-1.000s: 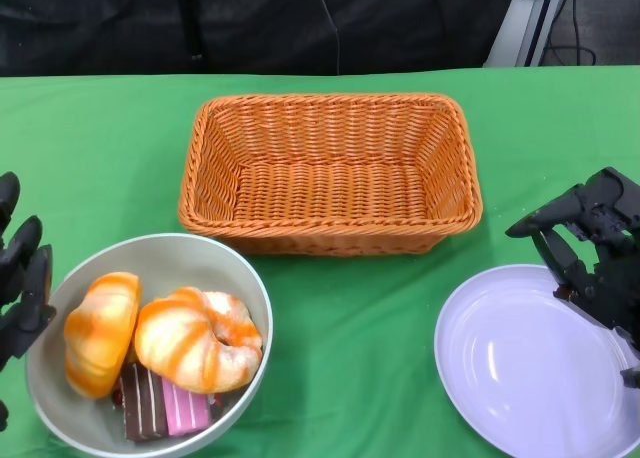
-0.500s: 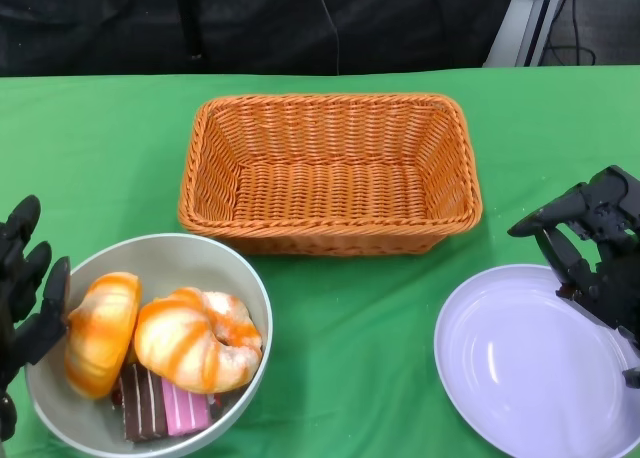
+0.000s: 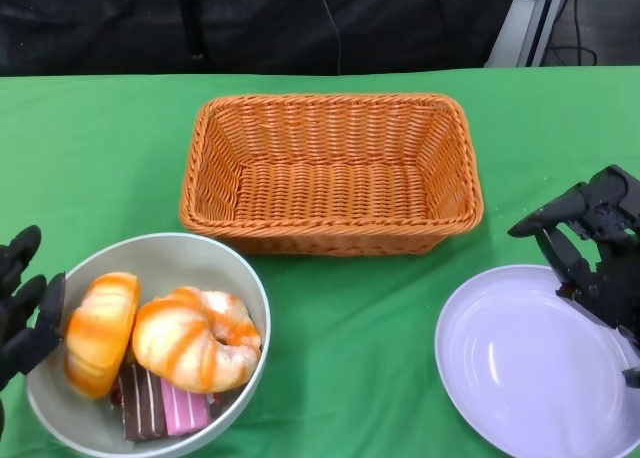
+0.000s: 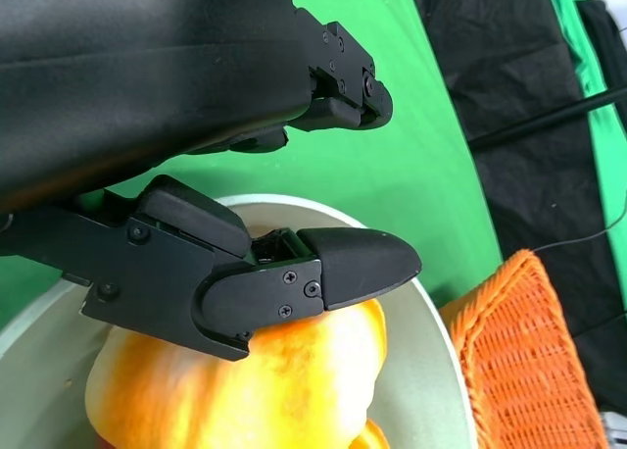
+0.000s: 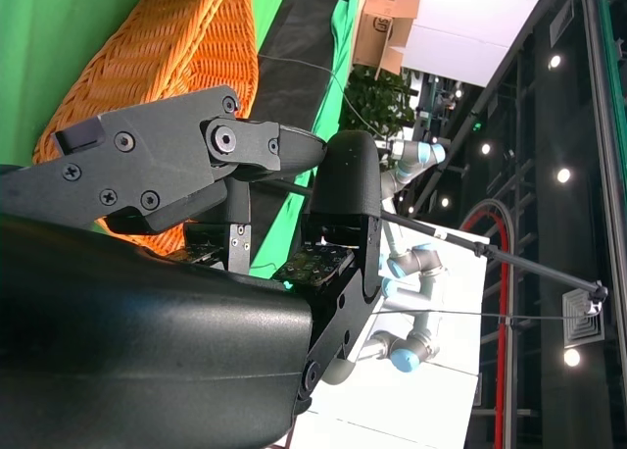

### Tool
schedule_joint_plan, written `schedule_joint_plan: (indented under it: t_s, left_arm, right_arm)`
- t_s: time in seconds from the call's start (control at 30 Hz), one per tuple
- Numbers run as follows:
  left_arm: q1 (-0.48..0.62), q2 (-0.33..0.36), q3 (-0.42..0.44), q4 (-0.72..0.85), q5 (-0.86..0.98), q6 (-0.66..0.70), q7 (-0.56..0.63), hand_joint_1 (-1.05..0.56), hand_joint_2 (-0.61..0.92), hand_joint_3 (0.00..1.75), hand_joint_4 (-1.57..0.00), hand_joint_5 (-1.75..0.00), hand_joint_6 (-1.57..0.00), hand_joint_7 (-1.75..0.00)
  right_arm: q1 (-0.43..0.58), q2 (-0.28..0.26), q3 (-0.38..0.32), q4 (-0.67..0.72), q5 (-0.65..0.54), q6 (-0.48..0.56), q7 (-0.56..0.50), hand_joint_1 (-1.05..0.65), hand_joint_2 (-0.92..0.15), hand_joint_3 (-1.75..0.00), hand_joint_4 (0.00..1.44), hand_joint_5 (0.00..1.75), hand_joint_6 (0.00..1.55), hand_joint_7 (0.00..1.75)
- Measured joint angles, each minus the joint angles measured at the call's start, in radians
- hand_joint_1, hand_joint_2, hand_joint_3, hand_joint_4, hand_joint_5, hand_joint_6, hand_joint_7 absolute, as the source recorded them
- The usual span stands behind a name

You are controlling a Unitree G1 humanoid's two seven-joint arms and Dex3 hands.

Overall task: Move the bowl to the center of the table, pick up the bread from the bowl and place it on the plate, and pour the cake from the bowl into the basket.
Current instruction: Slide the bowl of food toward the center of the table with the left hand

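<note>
The grey bowl (image 3: 200, 253) sits at the table's front left. It holds two orange-striped breads (image 3: 100, 333) (image 3: 195, 338) and a pink and brown cake slice (image 3: 165, 403). My left hand (image 3: 25, 313) is at the bowl's left rim with its fingers spread and nothing in it. In the left wrist view one finger (image 4: 343, 263) reaches over the rim (image 4: 431, 341) just above a bread (image 4: 255, 400). The white plate (image 3: 520, 368) lies at the front right. My right hand (image 3: 590, 243) hovers over its far right edge, fingers closed and empty. The wicker basket (image 3: 330, 168) stands in the middle.
The basket is empty, and the right wrist view shows its side (image 5: 167, 57) beyond my fingers (image 5: 176, 155). Green cloth lies bare between bowl and plate. A dark backdrop runs behind the table's far edge.
My left hand came in towards the bowl's left rim, then sank slightly. The bowl and its breads have barely shifted. My right hand has stayed put.
</note>
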Motion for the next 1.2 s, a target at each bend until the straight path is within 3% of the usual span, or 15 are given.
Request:
schedule_joint_plan:
  t_s: [0.7,1.2]
  left_arm:
    - [0.039,-0.004,-0.002,-0.067,-0.124,0.007,-0.146,-0.91,0.92,0.65,-0.32,-0.02,-0.25,-0.01]
    - [0.09,-0.036,-0.03,-0.166,-0.14,0.006,-0.181,-0.9,0.92,0.63,-0.34,-0.01,-0.27,-0.01]
  right_arm:
    - [0.0,0.0,0.0,0.001,-0.008,-0.001,-0.006,-0.08,-0.92,-0.42,0.71,1.42,0.7,1.24]
    - [0.0,0.0,-0.001,0.003,-0.015,-0.001,-0.013,-0.09,-0.91,-0.4,0.71,1.41,0.7,1.23]
